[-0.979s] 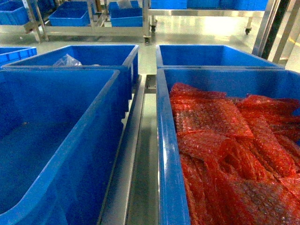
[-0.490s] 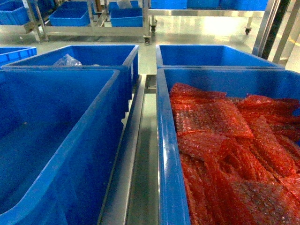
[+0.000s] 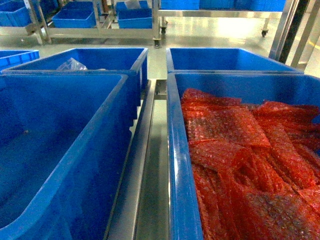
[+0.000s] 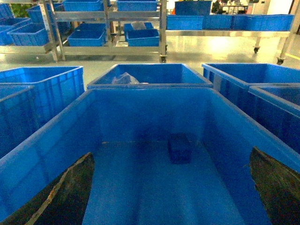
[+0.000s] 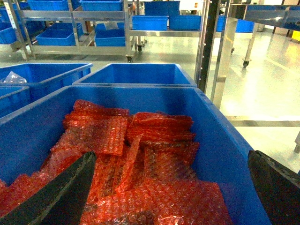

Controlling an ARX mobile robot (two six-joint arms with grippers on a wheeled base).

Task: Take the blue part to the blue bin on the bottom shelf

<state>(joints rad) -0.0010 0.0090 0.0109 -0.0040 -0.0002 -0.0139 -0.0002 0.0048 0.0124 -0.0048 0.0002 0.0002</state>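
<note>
In the left wrist view a small dark blue boxy part (image 4: pixel 179 147) lies on the floor of a large blue bin (image 4: pixel 70 122), near its far wall. No red cap shows on it. My left gripper (image 4: pixel 171 154) hangs open over this bin, with its dark fingers (image 4: pixel 65 194) wide apart and nothing between them. My right gripper (image 5: pixel 171 153) is open too, above the neighbouring blue bin (image 5: pixel 225 140), and holds nothing. Neither gripper shows in the head view. A steel divider rail (image 3: pixel 145 155) of the shelf runs between the two near bins.
The right near bin (image 3: pixel 175 165) is filled with red bubble wrap (image 3: pixel 235 150). Behind stand two more blue bins, the left one (image 3: pixel 100 60) holding a clear plastic bag (image 3: pixel 71 64). Steel racks with blue bins (image 3: pixel 75 17) line the far floor. A steel post (image 5: pixel 208 42) rises at the right.
</note>
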